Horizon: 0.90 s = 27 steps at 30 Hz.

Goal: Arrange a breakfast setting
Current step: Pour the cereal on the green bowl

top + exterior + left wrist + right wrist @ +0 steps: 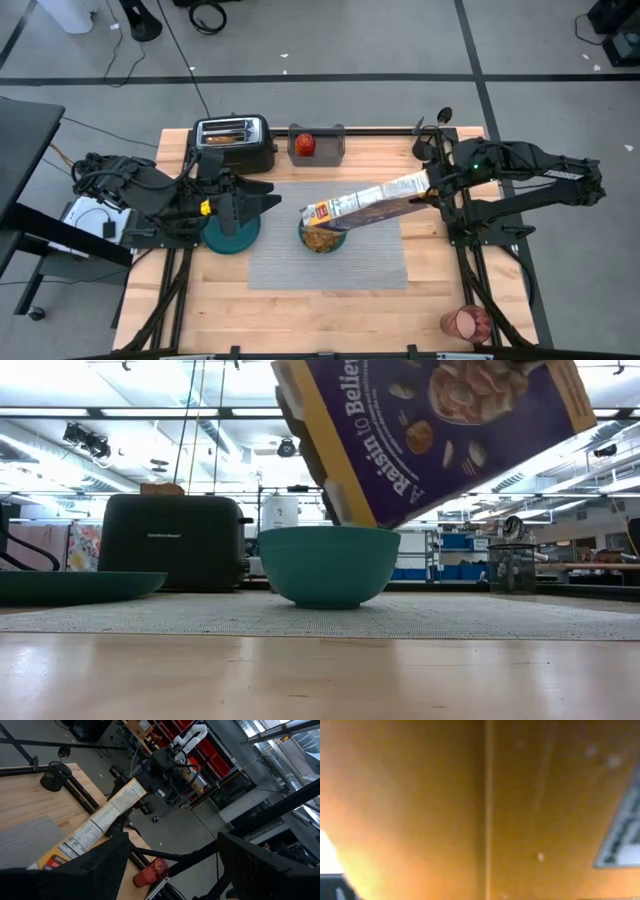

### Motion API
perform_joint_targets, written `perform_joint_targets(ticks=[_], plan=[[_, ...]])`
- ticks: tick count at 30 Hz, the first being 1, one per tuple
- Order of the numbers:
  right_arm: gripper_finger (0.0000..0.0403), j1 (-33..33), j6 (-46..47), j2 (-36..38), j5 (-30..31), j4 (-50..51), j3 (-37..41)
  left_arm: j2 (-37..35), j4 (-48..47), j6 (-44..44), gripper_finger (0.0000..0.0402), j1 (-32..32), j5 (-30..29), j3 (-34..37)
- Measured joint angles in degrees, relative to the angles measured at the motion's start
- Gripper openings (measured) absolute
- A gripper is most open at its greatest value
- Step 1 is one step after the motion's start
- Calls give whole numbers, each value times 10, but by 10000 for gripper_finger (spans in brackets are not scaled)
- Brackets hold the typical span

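My right gripper (432,192) is shut on a purple and yellow cereal box (365,203). The box is tilted, with its open end over the teal bowl (322,238), which stands on the grey ribbed placemat (330,262) and holds brown cereal. In the low view the box (430,430) hangs just above the bowl (328,565). My left gripper (262,203) is open and empty above the teal plate (230,238) at the placemat's left edge. The red cup (465,322) lies at the near right corner. The red fruit (305,143) sits in the grey tray. My right gripper holds the cereal box by its closed end (420,186), coming at a downward slant from the table's right side. The box slants down toward the left, lifted clear, with its open end (318,213) over the bowl. The box fills the right wrist view and hides the fingers.
The black toaster (232,142) stands at the far left with a toast slice in a slot. The grey tray (318,146) is beside it. A black utensil holder with metal spoons (430,140) stands at the far right. Bare wood lies near the front edge.
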State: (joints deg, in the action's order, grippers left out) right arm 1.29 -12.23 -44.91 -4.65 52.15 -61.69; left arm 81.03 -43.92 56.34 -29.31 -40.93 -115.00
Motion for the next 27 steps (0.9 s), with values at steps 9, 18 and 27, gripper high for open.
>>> perform_joint_targets(ticks=[9,18,27], plan=[[203,-2,-129,-6,-6,-3,0,0,9,0,306,0,0,0],[203,-8,-151,-20,0,-16,1,0,14,0,306,0,0,0],[203,-9,-149,-25,-5,-19,1,0,14,1,306,0,0,0]])
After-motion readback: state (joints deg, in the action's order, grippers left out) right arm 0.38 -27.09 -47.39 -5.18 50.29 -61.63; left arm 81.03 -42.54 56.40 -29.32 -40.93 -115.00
